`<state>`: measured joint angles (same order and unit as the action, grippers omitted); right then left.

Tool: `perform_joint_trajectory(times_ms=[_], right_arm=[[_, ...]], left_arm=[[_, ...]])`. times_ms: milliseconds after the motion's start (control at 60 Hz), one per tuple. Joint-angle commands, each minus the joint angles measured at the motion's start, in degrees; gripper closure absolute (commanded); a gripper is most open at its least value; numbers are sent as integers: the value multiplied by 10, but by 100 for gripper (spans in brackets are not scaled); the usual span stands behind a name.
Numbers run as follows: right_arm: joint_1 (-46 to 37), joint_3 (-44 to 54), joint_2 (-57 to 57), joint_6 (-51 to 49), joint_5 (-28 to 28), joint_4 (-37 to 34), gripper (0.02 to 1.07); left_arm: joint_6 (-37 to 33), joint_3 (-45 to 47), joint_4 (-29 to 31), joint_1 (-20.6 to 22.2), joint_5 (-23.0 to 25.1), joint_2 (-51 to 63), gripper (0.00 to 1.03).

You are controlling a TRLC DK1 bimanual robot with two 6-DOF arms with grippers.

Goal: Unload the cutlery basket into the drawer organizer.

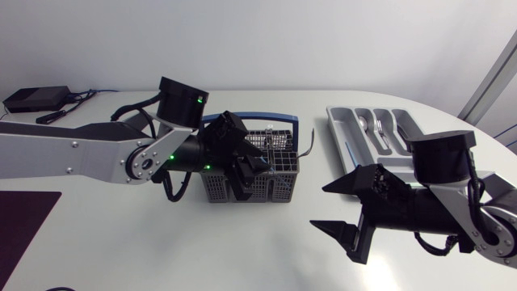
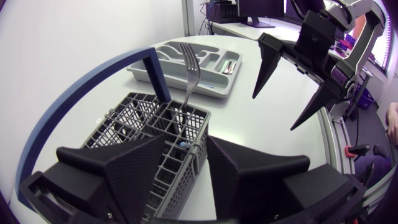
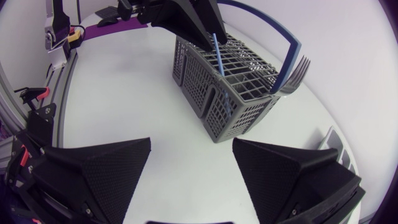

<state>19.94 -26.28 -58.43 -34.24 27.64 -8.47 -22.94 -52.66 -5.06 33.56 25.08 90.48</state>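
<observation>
Progress, as judged: unloading was partly done. The drawer organizer (image 1: 340, 129) sat toward the table's right side and already held some cutlery. One spoon (image 1: 365, 123) was clear in a long slot. Other pieces lay in neighbouring slots, type not resolved.

The cutlery basket (image 1: 279, 176), grey mesh with a blue bail handle (image 1: 273, 119), stood mid-table, well apart from the organizer. It was not empty:
- A fork (image 2: 189, 68) stood upright, tines up, in a cell on the organizer side.
- A thin blue-handled piece (image 3: 218, 59) stood in another cell, its working end hidden in the mesh, so type unknown.
- The floors of the other cells could not be seen.

At least those two items were left to move.

The left gripper (image 2: 186, 140) was down over the basket with its fingers apart, one on each side of the blue piece's top and a divider wall. No two-sided contact was visible, so I logged it as released, with the grasp not yet made.

The right gripper (image 1: 317, 207) was spread wide and held nothing. It hovered over bare table in front of the organizer, tips toward the basket.

Surroundings: a small black box with cables (image 1: 35, 99) sat at the far left, and a dark mat (image 1: 24, 218) lay at the near left. Both were well clear.

Possible obstructions: the bail handle arched over the cells and could limit a straight lift. The right gripper sat near the route from basket to organizer.
</observation>
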Motion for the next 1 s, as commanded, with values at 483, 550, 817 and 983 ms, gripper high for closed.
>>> perform_joint_trajectory(times_ms=[483,550,817,983], right_arm=[[5,9,-3,11,-2,6,12],[5,10,-2,11,-2,6,12],[5,12,1,10,-2,4,12],[7,16,7,10,-2,4,12]], left_arm=[[10,-28,-7,5,13,30,83],[10,-29,-4,5,15,30,85],[5,-58,52,6,20,12,91],[-3,-85,109,6,20,-9,93]])
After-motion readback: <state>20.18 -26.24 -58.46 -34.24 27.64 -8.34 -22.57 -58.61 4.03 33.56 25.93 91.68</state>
